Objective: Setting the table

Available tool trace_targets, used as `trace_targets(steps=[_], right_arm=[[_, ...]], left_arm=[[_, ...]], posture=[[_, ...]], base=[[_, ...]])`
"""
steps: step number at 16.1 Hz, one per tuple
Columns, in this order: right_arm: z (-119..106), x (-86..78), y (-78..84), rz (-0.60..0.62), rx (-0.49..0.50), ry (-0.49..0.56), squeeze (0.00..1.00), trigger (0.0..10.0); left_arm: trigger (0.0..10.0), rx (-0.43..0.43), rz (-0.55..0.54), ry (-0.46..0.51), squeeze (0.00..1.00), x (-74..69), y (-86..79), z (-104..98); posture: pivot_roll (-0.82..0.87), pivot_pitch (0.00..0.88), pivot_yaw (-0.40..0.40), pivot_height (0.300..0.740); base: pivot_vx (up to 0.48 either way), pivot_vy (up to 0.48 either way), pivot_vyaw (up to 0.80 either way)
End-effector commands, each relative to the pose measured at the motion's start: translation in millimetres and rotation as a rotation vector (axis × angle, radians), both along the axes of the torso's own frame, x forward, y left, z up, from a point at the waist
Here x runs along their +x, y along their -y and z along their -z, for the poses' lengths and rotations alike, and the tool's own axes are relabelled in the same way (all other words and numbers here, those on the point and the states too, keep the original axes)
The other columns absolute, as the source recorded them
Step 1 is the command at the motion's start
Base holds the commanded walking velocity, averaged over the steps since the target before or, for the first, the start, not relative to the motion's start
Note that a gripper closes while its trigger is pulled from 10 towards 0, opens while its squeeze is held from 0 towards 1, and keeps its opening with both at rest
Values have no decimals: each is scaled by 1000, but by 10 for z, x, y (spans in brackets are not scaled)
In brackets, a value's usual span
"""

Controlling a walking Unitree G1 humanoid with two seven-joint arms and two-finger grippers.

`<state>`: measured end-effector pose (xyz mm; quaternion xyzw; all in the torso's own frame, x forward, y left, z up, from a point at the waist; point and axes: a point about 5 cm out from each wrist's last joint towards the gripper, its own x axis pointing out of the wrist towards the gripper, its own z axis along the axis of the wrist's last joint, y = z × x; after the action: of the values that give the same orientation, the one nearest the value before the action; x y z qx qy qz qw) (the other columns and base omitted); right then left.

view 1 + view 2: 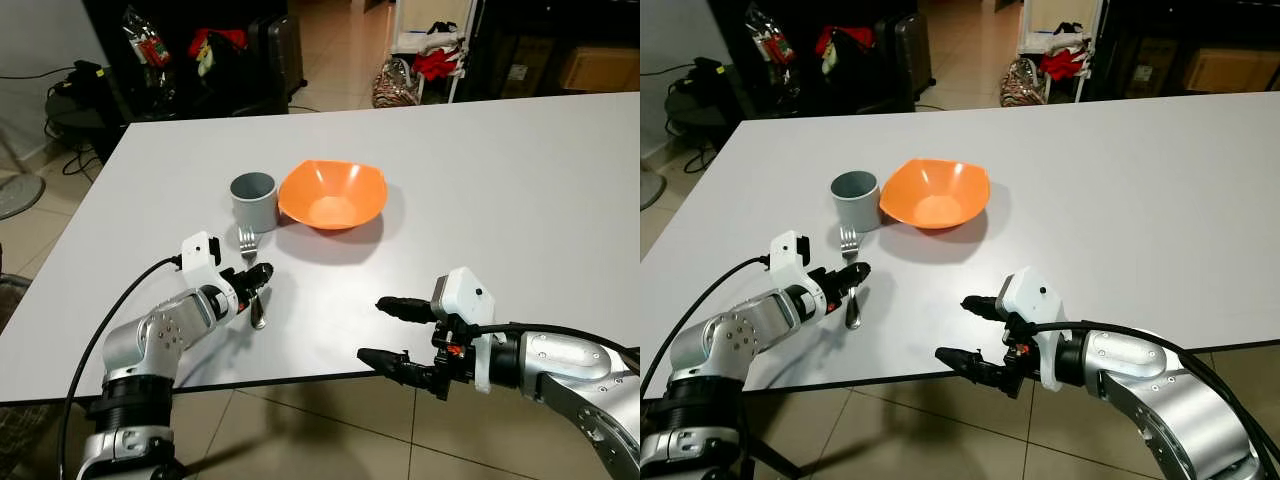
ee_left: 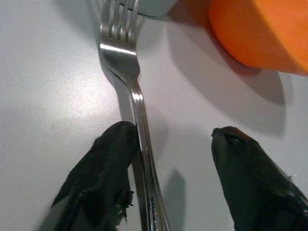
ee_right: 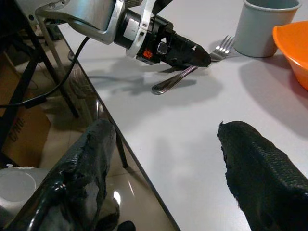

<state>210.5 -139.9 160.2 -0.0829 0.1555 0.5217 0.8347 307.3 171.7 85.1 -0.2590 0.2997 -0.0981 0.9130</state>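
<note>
Fork (image 1: 249, 262) lies flat on the bench (image 1: 500, 180), tines up against the base of the grey cup (image 1: 253, 200), handle running back toward the near edge. Orange bowl (image 1: 332, 194) sits just beside the cup, on its right.

Left gripper (image 1: 256, 281) is down at the fork's handle, jaws released and straddling it: in the left wrist view one finger (image 2: 103, 163) touches the handle's side, the other (image 2: 250, 168) stands apart on the bowl side, bare bench between. Long axis of the fork runs roughly in line with the fingers, tines pointing away from the wrist, so closing across the handle looks like the natural grip.

Right gripper (image 1: 392, 330) hovers at the near edge, well apart from the fork, jaws released, nothing between them. Left arm is clearly the nearer one.

Judgement: fork grasp is set up but not closed. Handle is off-centre in the gap, hard against one finger, so closing may push or roll it sideways before it seats. Thin, flat, shiny metal on a smooth top: slip risk.
</note>
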Motion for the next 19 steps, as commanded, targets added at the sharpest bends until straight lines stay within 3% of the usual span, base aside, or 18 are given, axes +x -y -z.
trace_targets(steps=[1, 3, 4, 5, 6, 7, 8, 13, 16, 17, 18, 19], right_arm=[[-20, 21, -22, -15, 7, 14, 0, 10000], [-18, 21, -21, -16, 6, 13, 0, 10000], [-15, 16, -23, -18, 5, 11, 0, 10000], [-13, 11, -25, -19, 5, 11, 0, 10000], [-13, 8, -25, -19, 5, 10, 0, 10000], [-13, 4, -26, -18, 7, 10, 0, 10000], [-9, -11, -25, -17, 12, 4, 0, 10000], [-2, -31, -44, 7, 48, -12, 0, 10000], [10, -38, -136, 113, 125, 15, 0, 10000], [12, -3, -162, 196, 144, 65, 0, 10000], [21, 79, -171, 354, 161, 127, 0, 10000], [13, 117, -163, 416, 156, 167, 0, 10000]], left_arm=[[10000, 124, -37, -141, 878, -173, -182, 298], [10000, 218, -14, -93, 827, -169, -208, 280], [10000, 323, 19, -45, 592, -170, -227, 264], [10000, 395, 25, 2, 561, -165, -243, 239], [10000, 410, 25, 14, 561, -165, -246, 231], [10000, 419, 31, 58, 431, -165, -228, 195], [10000, 361, 48, 214, 0, -170, -118, 42], [10000, 403, -11, 309, 0, -235, -167, -65], [10000, 456, -70, 447, 0, -379, -279, -325], [10000, 453, -81, 480, 8, -464, -281, -431], [10000, 485, -137, 569, 678, -610, -264, -593], [10000, 494, -182, 583, 882, -683, -243, -622]], posture=[[-80, 0, 71, 740], [-79, 0, 69, 740], [-78, 0, 69, 740], [-78, 0, 69, 740], [-78, 0, 69, 740], [-79, 0, 69, 740], [-76, 0, 67, 740], [-68, 0, 54, 740], [-43, 0, 31, 740], [-33, 0, 33, 740], [-31, 0, 40, 740], [-29, 0, 44, 740]], base=[[0, 0, 0], [0, 0, 0], [0, 0, 0], [0, 0, 0], [0, 0, 0], [0, 0, 0], [0, 0, 0], [0, 0, 0], [0, 0, 0], [0, 0, 0], [0, 0, 0], [0, 0, 0]])
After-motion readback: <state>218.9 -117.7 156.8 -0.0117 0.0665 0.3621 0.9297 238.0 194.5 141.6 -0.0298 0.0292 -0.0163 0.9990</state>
